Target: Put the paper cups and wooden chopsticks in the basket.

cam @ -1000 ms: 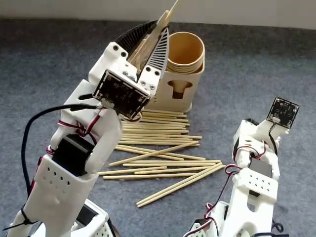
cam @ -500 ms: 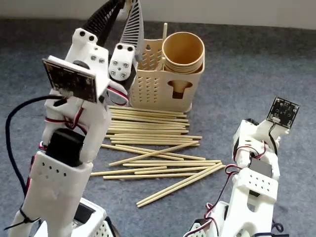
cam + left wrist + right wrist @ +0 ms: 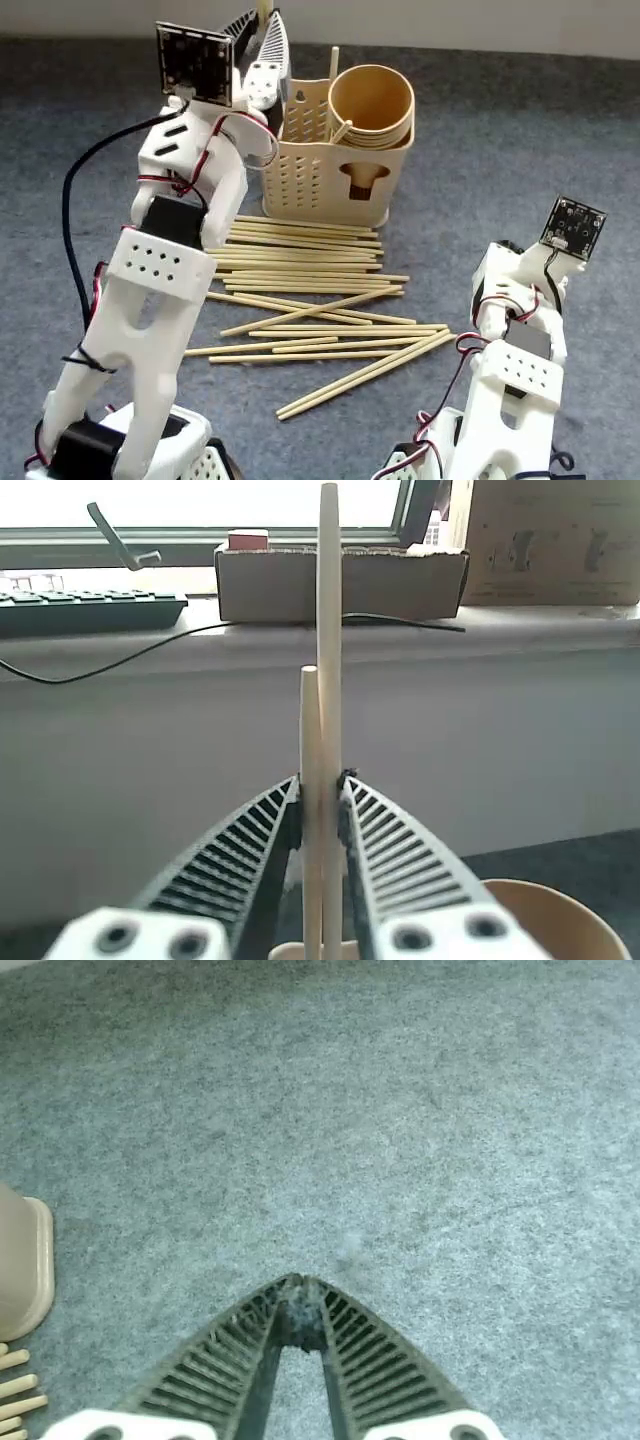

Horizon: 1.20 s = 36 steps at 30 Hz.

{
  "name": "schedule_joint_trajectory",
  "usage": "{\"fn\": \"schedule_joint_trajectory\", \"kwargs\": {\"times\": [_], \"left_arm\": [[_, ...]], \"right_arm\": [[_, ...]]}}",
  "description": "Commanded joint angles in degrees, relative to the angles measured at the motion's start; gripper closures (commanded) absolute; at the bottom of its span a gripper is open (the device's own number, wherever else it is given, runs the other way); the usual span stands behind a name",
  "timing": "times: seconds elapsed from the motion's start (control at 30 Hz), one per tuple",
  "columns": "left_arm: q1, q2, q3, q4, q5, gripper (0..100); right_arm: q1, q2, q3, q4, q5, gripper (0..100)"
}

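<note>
Chopsticks (image 3: 300, 262), high view: loose heap on carpet (image 3: 500, 150), low and in front of left gripper (image 3: 261, 22), which hangs high just beside basket (image 3: 345, 185). Paper cups (image 3: 372, 98) sit stacked inside.

Left wrist view: jaws clenched on held pair (image 3: 327, 630), 2 sticks upright, presumably for dropping in. Cup rim (image 3: 540, 910) is beneath.

Right wrist view: right gripper (image 3: 298, 1312) pinched shut, empty, over carpet. Basket corner (image 3: 22, 1260) is off to 1 side.

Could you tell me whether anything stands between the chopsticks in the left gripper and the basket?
Nothing visible does. The left gripper holds two chopsticks upright, raised by the left side of the basket. The compartment beside the paper cups is open on top, with two chopsticks in it, one upright and one leaning.
</note>
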Motion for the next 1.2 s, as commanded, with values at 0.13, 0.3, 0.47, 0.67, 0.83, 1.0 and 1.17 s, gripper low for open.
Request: {"fn": "schedule_joint_trajectory", "kwargs": {"times": [0.13,0.3,0.47,0.67,0.83,1.0,1.17], "left_arm": [[-0.3,4.2,-0.3,0.2,0.8,96],[-0.1,4.2,-4.1,9.7,0.8,91],[-0.2,4.1,-8.4,17.7,0.6,91],[-0.1,4.1,-14.5,30.9,0.6,91],[1.4,4.1,-20.6,44.0,0.4,91],[5.8,4.1,-26.7,58.0,-4.3,91],[11.7,4.1,-29.8,68.9,-9.2,91]], "right_arm": [[-0.8,-0.6,-0.5,-1.5,0.8,98.5],[-0.8,-0.6,-0.5,-1.5,0.8,98.5],[-0.8,-0.6,-0.5,-1.5,0.8,98.5],[-0.8,-0.6,-0.5,-1.5,0.8,98.5],[-0.7,-0.6,-0.5,-1.6,0.8,98.5],[-0.7,-0.6,-0.5,-1.6,0.8,98.5],[-0.7,-0.6,-0.5,-1.6,0.8,98.5]]}}
